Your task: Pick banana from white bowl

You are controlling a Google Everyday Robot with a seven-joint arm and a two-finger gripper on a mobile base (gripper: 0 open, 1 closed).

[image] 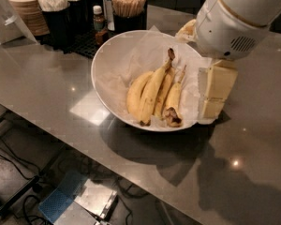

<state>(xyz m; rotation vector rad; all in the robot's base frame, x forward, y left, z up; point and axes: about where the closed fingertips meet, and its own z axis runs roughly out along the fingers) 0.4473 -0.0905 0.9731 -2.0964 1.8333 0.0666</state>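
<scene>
1. Camera view: the gripper (215, 95) is at the right rim of the white bowl (96, 71), low over the edge of the crinkled paper liner (126, 55), with the big white arm housing (234, 22) just above it. I cannot tell from here whether the gripper is open or closed, and it holds nothing that I can see.
2. The banana (155, 90) lies inside the bowl, near its middle, among a few other bananas on the paper. Its brownish stem points to the far side of the bowl and its other tip comes close to the near rim, so its long axis runs far to near, leaning a little to the left at the near end.
3. From the gripper, the banana lies to the left in the picture, further into the bowl. They are near but apart.
4. The shorter banana with the blackened end (173, 104) lies between them, beside the target.
5. I judge that the coming move must pass over this shorter one and close across the long banana, not along it; otherwise it may take the wrong fruit.
</scene>
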